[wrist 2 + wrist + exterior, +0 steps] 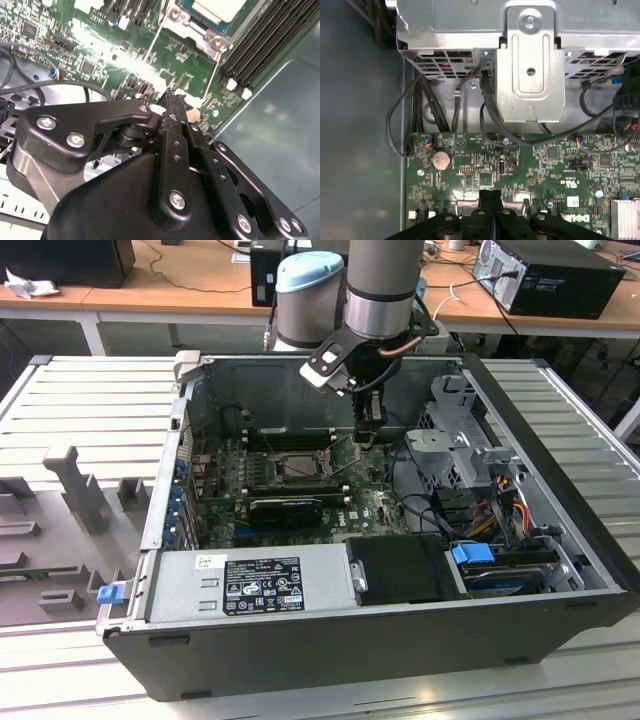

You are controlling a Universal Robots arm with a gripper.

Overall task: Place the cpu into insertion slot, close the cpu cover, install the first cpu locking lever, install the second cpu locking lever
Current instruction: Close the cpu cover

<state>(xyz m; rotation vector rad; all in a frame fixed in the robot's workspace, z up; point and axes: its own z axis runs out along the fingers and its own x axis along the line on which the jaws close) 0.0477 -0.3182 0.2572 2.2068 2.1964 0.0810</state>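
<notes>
**Gripper state.** The gripper (368, 443) stood inside the open computer case (560, 570), low over the motherboard (545, 165). In both wrist views its fingertips were pressed together, with nothing visible between them.

**Task item position.** The cpu (220, 9) lay seated in its socket, pale metal top up. The cpu cover (197, 31) appeared to lie flat around it.

**Governing relation.** In the exterior view the socket lay toward the exterior view's left of the gripper, near but apart. In the second wrist view a thin locking lever (212, 75) ran with its long axis from the socket corner toward the fingertips. Its free end lay just beside them; contact could not be confirmed. A second lever (154, 45) ran roughly parallel along the socket's other side, farther from the gripper. Judged from this, the nearer lever was the item in hand.
</notes>
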